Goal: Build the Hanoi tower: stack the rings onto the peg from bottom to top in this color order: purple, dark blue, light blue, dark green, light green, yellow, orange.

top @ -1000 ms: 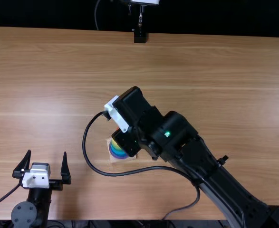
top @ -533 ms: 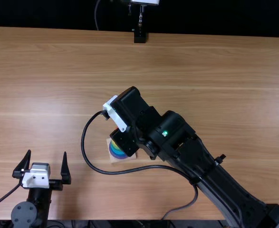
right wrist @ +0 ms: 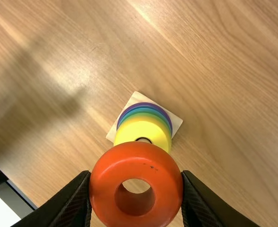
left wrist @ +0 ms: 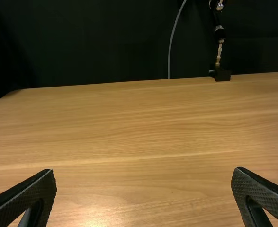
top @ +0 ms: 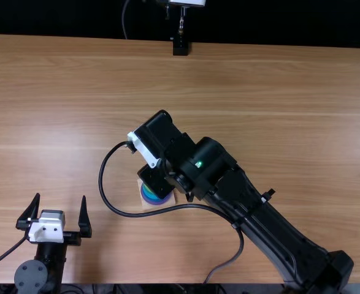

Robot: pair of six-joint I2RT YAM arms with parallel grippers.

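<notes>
Orange and glossy, a thick round ring (right wrist: 136,165) is clasped between the two flat black fingers of the right gripper (right wrist: 136,174), one finger to each side. Beyond and below this gripper, a square pale wooden base (right wrist: 175,121) lies on the table and bears the stack. A broad yellow ring (right wrist: 143,128) is uppermost there; a small opening in it shows what is probably the peg's top. Beneath it, rims of green, blue and purple follow downward, the purple ring (right wrist: 141,104) lowest. The two greens and two blues cannot be told apart with confidence, but the sequence agrees with the required order. Six of seven rings are therefore judged to be in place; only the orange one is left, not yet on the peg. The step in hand is presumably its alignment and lowering; whether its hole is centred over the peg cannot be judged.

Edges and room: the light brown wooden table (top: 278,86) extends on every side of the right gripper, whose work lies well inside the near and far edges. A black cable (top: 126,214) loops just beside that gripper and could brush the stack during a low turn. The left gripper (top: 61,196), its fingers spread with nothing between them, stands well apart to the right gripper's left, closer to the near edge, and leaves ample space for a straight descent and retreat.
</notes>
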